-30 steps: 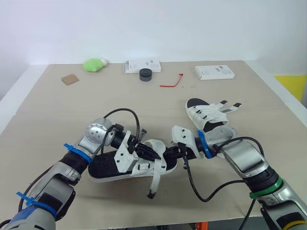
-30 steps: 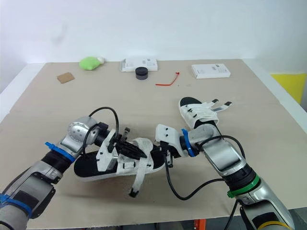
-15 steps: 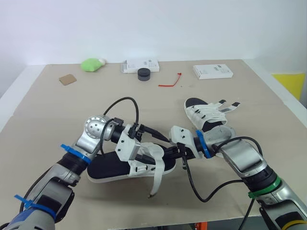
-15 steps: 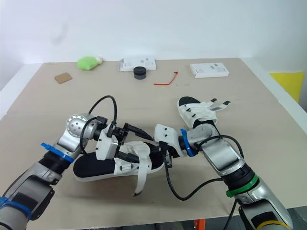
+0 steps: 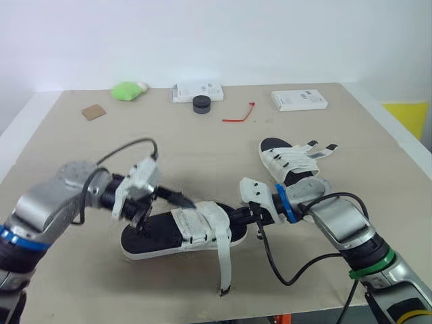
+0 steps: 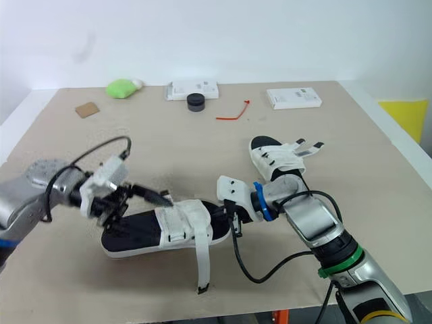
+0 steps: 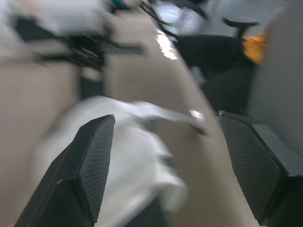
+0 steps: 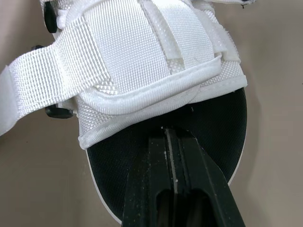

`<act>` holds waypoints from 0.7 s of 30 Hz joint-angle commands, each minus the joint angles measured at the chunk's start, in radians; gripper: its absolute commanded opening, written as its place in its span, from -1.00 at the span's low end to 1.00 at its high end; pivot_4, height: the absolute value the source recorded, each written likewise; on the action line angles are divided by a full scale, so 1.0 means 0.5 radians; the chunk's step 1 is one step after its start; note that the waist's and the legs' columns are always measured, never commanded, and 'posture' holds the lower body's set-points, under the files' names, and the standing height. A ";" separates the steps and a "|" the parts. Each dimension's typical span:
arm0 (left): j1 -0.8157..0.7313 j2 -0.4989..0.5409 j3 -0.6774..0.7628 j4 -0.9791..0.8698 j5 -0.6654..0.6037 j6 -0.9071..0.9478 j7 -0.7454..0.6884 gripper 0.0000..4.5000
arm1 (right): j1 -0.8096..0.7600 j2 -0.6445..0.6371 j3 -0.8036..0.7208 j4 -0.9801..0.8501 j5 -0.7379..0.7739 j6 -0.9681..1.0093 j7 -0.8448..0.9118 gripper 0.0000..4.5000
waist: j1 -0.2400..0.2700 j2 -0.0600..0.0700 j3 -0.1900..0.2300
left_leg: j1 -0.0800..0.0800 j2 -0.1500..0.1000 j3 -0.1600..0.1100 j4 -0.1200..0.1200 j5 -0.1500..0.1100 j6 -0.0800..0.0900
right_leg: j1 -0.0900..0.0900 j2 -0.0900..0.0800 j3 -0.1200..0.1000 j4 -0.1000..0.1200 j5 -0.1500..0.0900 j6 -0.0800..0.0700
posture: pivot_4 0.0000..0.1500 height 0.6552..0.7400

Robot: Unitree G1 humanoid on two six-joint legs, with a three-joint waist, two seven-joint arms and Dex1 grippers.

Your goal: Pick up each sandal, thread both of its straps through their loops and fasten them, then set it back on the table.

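1 sandal crosswise, toe rightward

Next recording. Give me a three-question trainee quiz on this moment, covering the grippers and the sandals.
1. True or false: the left gripper is open.
2. Pick one. The right gripper is shut on: A) the near sandal; B) the left gripper; C) nothing.
3. Count: how many sandals lie on the table?

Key: 1 true. 2 C, its fingers rest on the end of the sole. 3 two.
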 commanded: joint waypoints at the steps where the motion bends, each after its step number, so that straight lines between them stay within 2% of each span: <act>1: 0.005 -0.004 0.151 -0.135 -0.081 0.136 0.112 0.61 | 0.063 -0.008 0.164 0.111 -0.078 0.038 0.015 -1.00 | 0.001 -0.001 0.001 | 0.000 0.000 0.000 0.000 0.000 0.000 | 0.000 0.000 0.000 0.000 0.001 -0.001 | 1.00 1.00; 7: 0.154 0.058 0.222 -0.254 -0.419 0.765 0.417 0.61 | 0.073 -0.008 0.171 0.092 -0.076 0.047 0.008 -1.00 | -0.004 -0.001 0.001 | 0.002 0.000 0.002 0.000 0.000 0.000 | 0.000 0.000 0.003 0.000 0.002 -0.001 | 1.00 1.00; 12: 0.450 0.108 0.255 -0.410 -0.482 0.923 0.504 0.61 | 0.098 -0.015 0.174 0.053 -0.068 0.075 0.004 -1.00 | -0.008 -0.001 0.001 | 0.002 0.001 0.002 -0.002 -0.002 0.001 | 0.000 0.000 0.003 0.000 -0.002 -0.002 | 1.00 1.00; 16: 0.467 -0.166 0.348 -0.291 -0.659 1.092 0.941 0.61 | 0.106 -0.019 0.174 0.033 -0.065 0.098 -0.007 -1.00 | 0.003 -0.001 0.000 | 0.003 0.001 0.001 -0.001 -0.002 0.001 | 0.001 -0.001 0.002 0.000 -0.002 -0.003 | 1.00 1.00; 21: 0.409 -0.392 0.330 -0.310 -0.678 1.170 1.231 0.61 | 0.115 -0.016 0.189 -0.009 -0.052 0.132 -0.024 -1.00 | 0.003 -0.005 -0.003 | 0.004 -0.001 0.002 0.003 -0.001 0.000 | 0.004 -0.002 0.003 0.001 0.003 0.000 | 1.00 1.00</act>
